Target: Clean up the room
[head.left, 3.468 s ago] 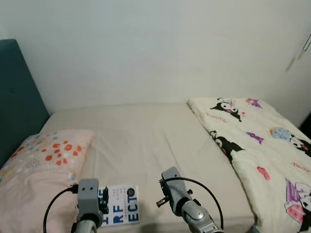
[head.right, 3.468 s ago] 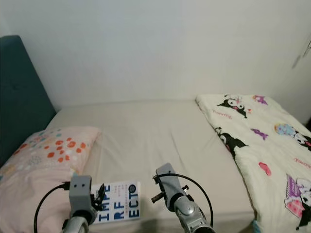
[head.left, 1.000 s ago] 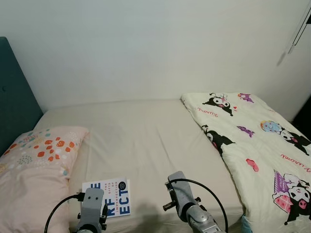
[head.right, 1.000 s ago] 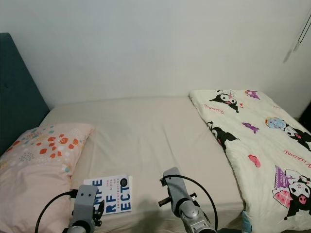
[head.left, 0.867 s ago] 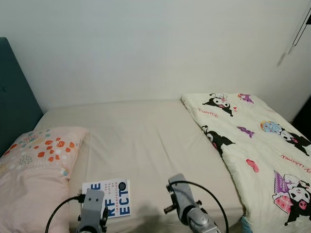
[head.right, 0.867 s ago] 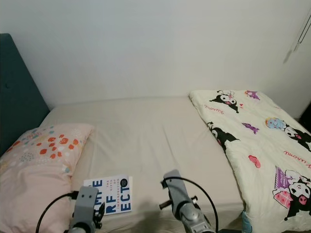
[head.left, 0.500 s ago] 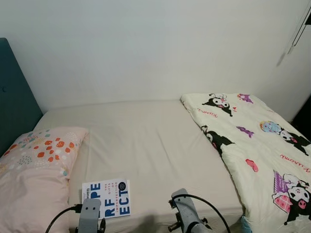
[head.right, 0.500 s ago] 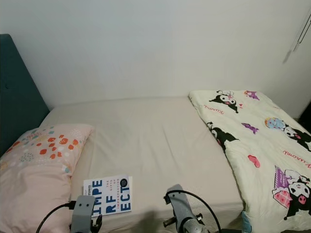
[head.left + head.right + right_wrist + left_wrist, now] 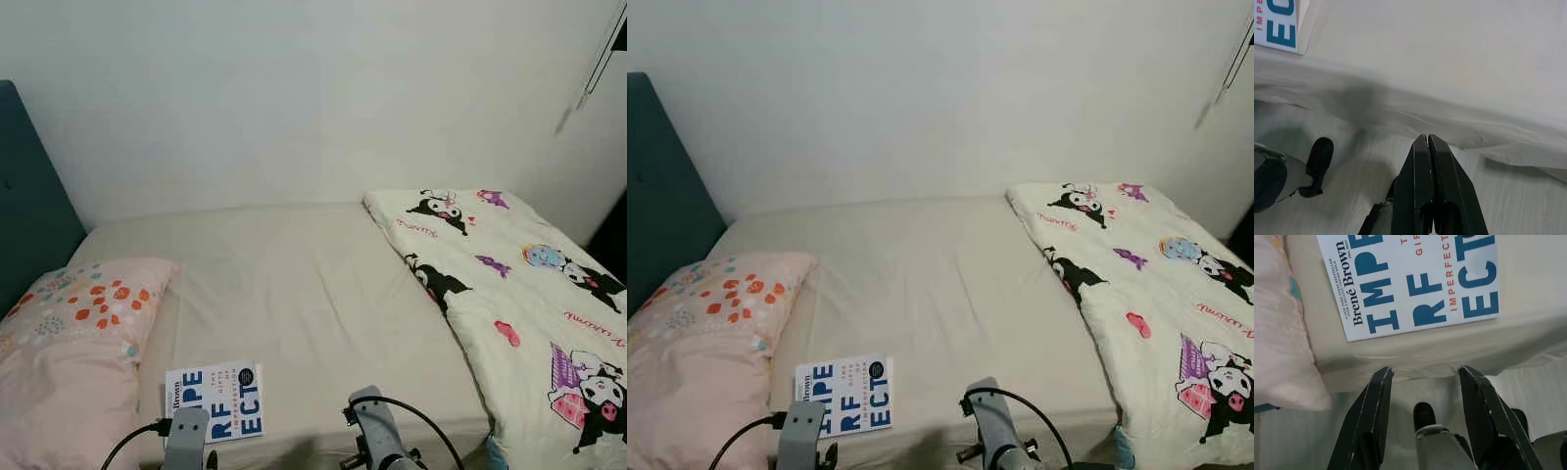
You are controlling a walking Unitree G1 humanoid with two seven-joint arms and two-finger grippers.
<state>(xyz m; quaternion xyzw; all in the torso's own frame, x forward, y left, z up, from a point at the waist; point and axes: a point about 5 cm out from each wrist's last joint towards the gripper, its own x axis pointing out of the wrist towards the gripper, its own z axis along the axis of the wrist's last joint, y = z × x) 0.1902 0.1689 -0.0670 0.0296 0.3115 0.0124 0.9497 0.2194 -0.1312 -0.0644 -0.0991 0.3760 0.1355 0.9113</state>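
Observation:
A white book with big blue letters (image 9: 215, 401) lies flat on the beige bed (image 9: 294, 294), near its front edge and beside the pillow. In the left wrist view the same book (image 9: 1410, 281) lies just ahead of my left gripper (image 9: 1425, 377), which is open and hangs below the mattress edge, over the floor. My right gripper (image 9: 1427, 142) is shut with nothing in it, also low in front of the bed's edge. Both wrists (image 9: 186, 441) (image 9: 370, 431) peek in at the bottom of the head view.
A pink pillow with orange dots (image 9: 69, 343) lies at the left by a dark teal headboard (image 9: 24, 206). A cartoon-print quilt (image 9: 509, 294) covers the bed's right side. A white wall runs behind. Pale wood floor (image 9: 1352, 161) shows below the mattress.
The view has pulled back and risen a little, so more of the bed shows. Both arms have sunk lower in the picture and the book's cover is now less hidden.

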